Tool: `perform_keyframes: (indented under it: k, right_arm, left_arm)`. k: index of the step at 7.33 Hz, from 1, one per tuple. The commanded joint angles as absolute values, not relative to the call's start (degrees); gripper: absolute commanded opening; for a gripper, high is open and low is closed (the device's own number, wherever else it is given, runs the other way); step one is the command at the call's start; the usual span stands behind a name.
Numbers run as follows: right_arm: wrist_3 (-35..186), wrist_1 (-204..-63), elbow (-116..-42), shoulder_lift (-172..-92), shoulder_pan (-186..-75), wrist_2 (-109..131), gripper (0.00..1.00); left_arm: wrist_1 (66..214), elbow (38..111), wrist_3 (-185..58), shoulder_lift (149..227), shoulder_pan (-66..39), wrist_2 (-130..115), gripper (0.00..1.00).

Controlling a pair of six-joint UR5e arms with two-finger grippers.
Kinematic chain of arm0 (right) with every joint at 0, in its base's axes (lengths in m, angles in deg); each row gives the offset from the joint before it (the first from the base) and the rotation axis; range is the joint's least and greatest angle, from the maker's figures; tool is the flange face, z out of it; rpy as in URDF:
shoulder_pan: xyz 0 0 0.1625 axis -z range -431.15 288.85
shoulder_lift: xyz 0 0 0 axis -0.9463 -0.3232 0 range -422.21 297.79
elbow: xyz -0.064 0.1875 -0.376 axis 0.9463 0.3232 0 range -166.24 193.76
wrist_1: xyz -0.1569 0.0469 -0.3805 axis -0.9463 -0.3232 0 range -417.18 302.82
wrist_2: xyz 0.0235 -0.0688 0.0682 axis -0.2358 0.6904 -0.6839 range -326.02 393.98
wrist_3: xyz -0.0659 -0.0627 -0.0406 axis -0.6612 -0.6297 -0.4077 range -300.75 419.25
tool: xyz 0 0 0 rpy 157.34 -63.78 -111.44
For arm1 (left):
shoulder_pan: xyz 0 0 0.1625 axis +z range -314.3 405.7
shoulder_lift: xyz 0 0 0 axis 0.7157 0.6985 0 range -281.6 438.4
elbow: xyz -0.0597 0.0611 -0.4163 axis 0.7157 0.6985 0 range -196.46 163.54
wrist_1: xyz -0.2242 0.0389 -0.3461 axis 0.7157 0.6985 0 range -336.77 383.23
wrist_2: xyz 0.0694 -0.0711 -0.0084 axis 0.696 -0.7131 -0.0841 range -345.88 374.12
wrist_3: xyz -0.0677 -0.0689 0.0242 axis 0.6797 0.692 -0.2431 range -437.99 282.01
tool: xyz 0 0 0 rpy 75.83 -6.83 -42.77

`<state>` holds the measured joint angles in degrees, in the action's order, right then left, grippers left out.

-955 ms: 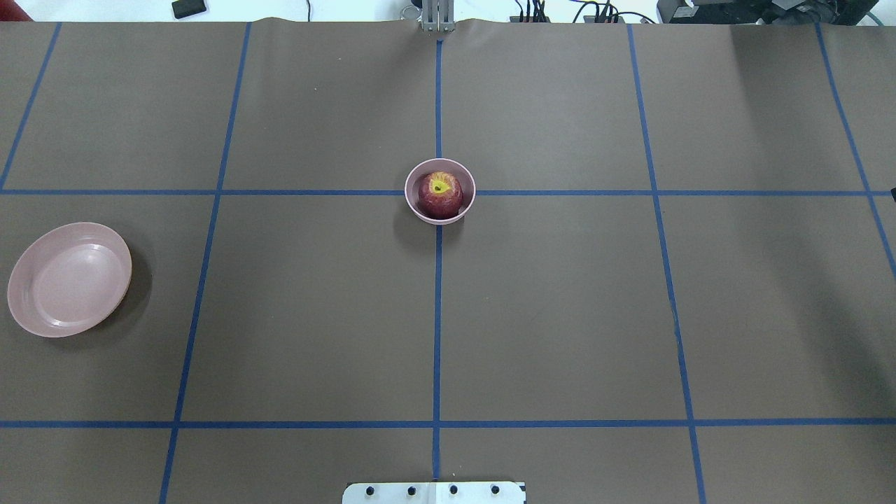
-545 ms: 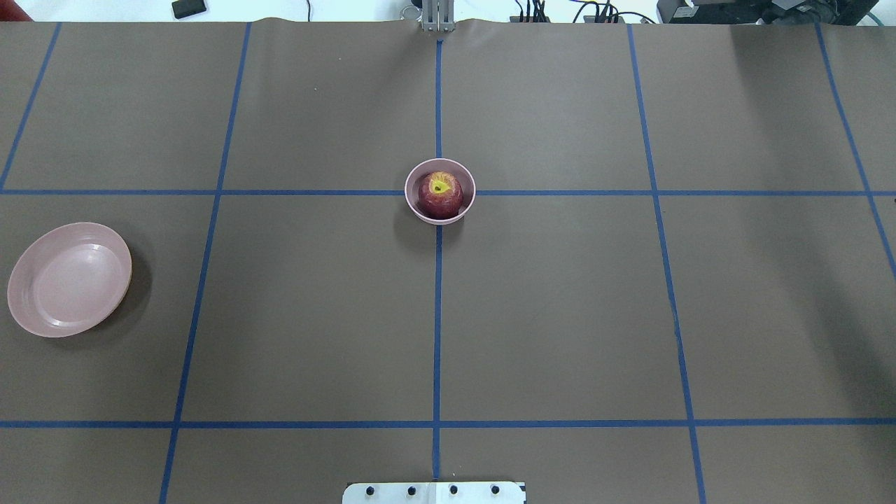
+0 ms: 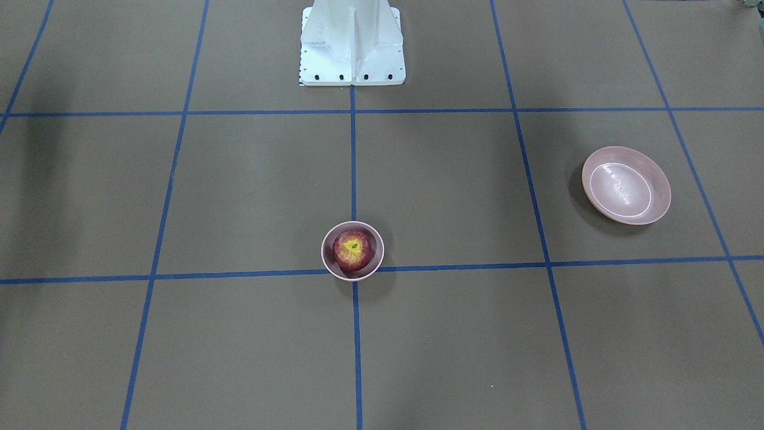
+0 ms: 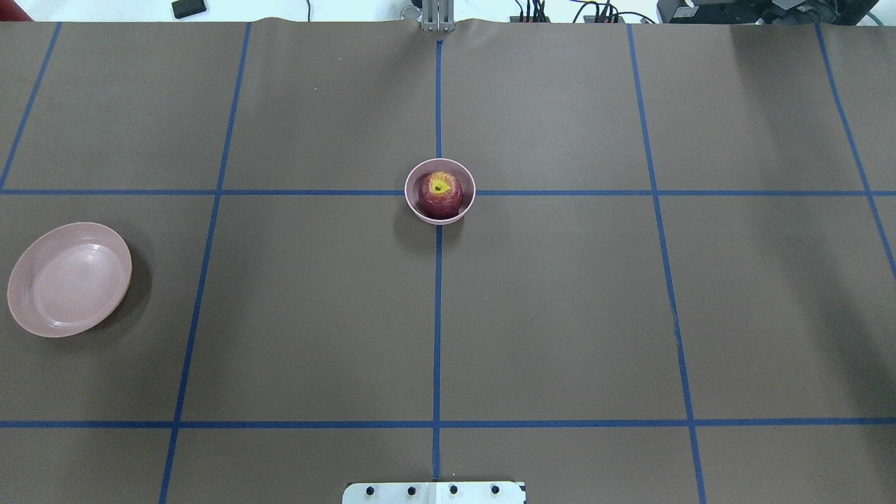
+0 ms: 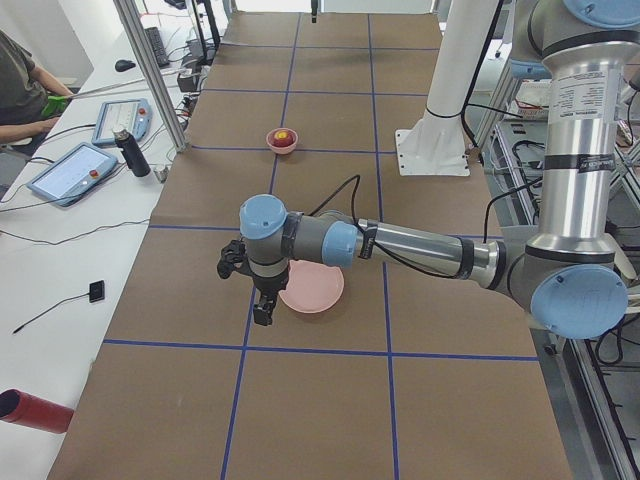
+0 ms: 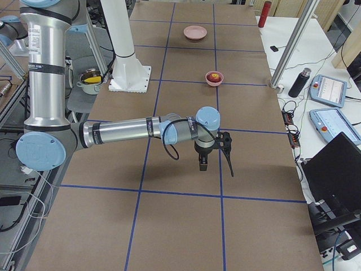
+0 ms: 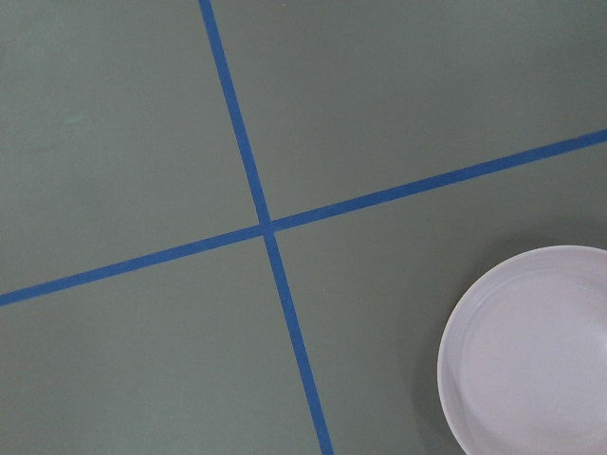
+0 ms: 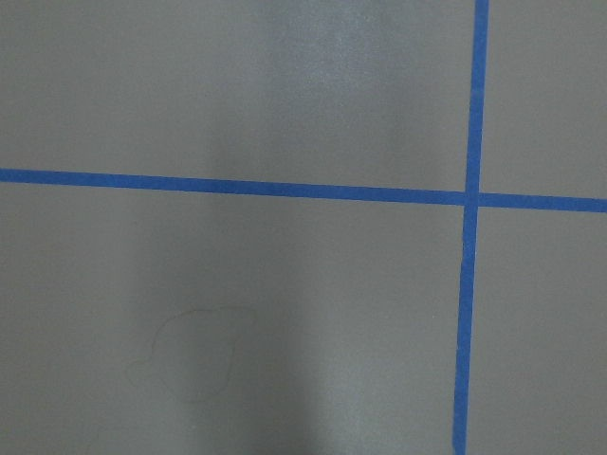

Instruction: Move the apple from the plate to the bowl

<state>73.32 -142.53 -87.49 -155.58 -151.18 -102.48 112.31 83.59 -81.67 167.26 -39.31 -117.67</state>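
The dark-red apple (image 4: 440, 194) with its yellow stem patch sits in the small pink bowl (image 4: 410, 199) at the table's centre, also in the front view (image 3: 353, 249). The wide pink plate (image 4: 68, 278) is empty at the table's left end. My left gripper (image 5: 260, 305) hangs above the table beside the plate (image 5: 315, 290); the plate's rim shows in the left wrist view (image 7: 531, 360). My right gripper (image 6: 215, 164) hangs above bare table far from the bowl (image 6: 214, 78). Both show only in the side views, so I cannot tell whether they are open or shut.
The white robot pedestal (image 3: 352, 42) stands at the near middle edge. Blue tape lines cross the brown table. Off the table's far side are a bottle (image 6: 296, 83), tablets (image 6: 326, 90), a laptop and a seated person (image 5: 20, 85).
A small dark piece at the right edge of the overhead view a second ago is gone. The apple, the bowl and the plate have not moved.
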Motion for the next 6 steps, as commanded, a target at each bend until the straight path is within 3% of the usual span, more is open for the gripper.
perform_keyframes:
  k: [1, 4, 6]
  right_arm:
    - [73.3, -141.6, -88.4, -158.4, -151.8, -102.6, 1.00]
    - [73.2, -141.3, -89.6, -159.9, -151.8, -99.5, 1.00]
    - [73.0, -141.3, -89.7, -159.7, -151.8, -97.3, 1.00]
  left_arm:
    - [113.0, 83.7, -79.9, 166.0, -39.5, -120.3, 0.98]
    - [113.3, 90.0, -79.6, 162.9, -39.6, -119.8, 0.98]
    - [113.1, 89.5, -79.4, 163.2, -39.5, -119.3, 0.98]
